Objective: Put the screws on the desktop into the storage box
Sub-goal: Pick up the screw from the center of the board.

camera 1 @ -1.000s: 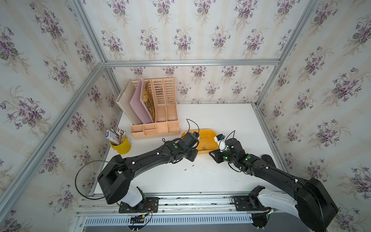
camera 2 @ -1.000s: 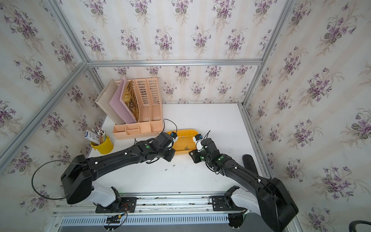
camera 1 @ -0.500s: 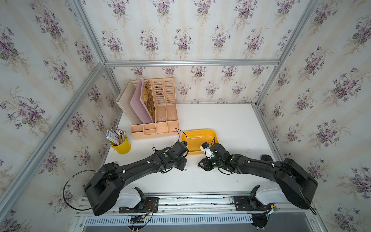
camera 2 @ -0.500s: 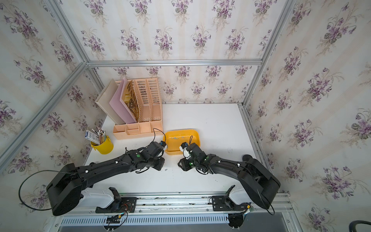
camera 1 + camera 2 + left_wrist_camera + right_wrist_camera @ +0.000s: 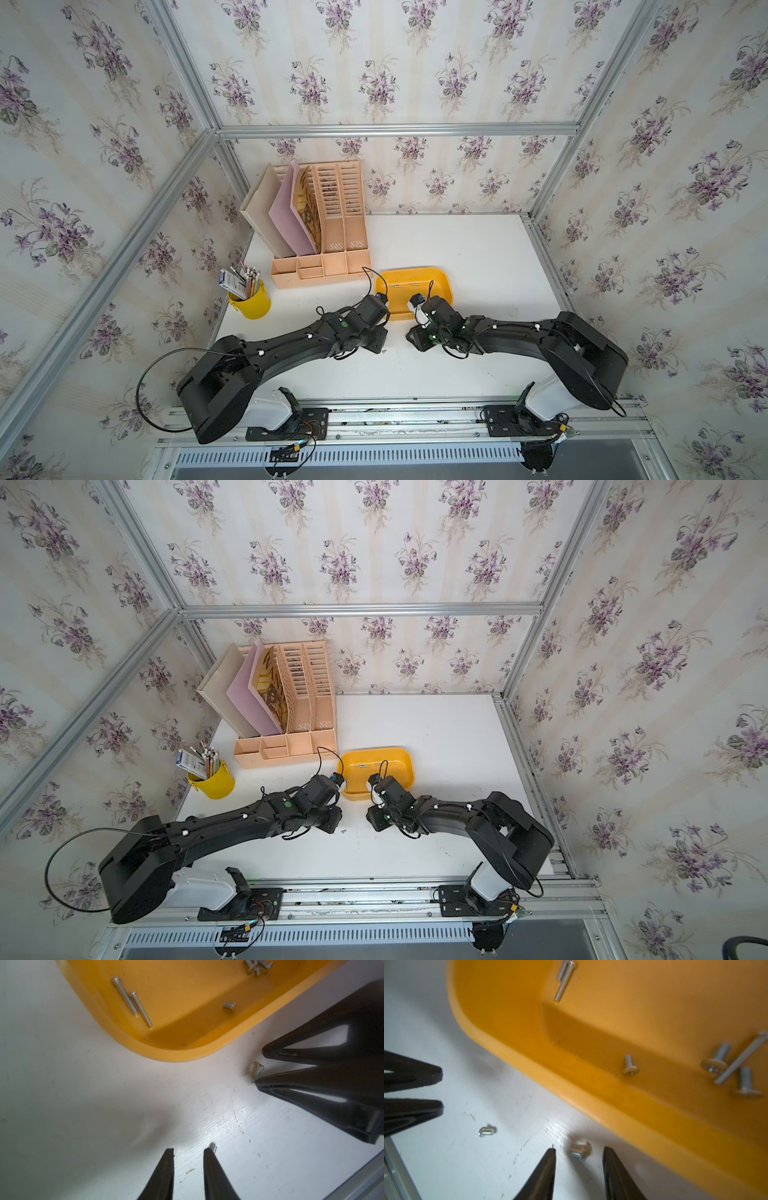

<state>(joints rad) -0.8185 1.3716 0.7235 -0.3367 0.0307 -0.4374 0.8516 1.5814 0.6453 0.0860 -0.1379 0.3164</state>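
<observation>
Lying on its side on the flat white tabletop (image 5: 500, 1093), 1 short silver metal screw (image 5: 580, 1152) sits right in the gap between the 2 black pointed right fingers (image 5: 548, 1165). Those fingers are a little apart and do not touch it, so nothing is clamped. The screw's long way runs slanted across the gap. Its round head seems to point toward the shallow yellow-orange plastic storage box (image 5: 612, 1109), which is near it. The right arm is the near one for this screw. I think it only needs to go down a bit and pinch.

A second short silver screw (image 5: 213, 1148) lies just beside the outer side of 1 of the black pointed left fingers (image 5: 166, 1167), not in their gap. The left fingers are a little apart too and hold nothing. I think they must slide sideways to get this screw between them.

Both screws are tiny, shiny and stubby (smaller than a fingertip), so they may roll or pop away when pinched. About 6 more screws (image 5: 630, 1066) are already in the storage box. Some are long and thin, some are short with flat heads. These 2 look like the only ones left on the tabletop.
</observation>
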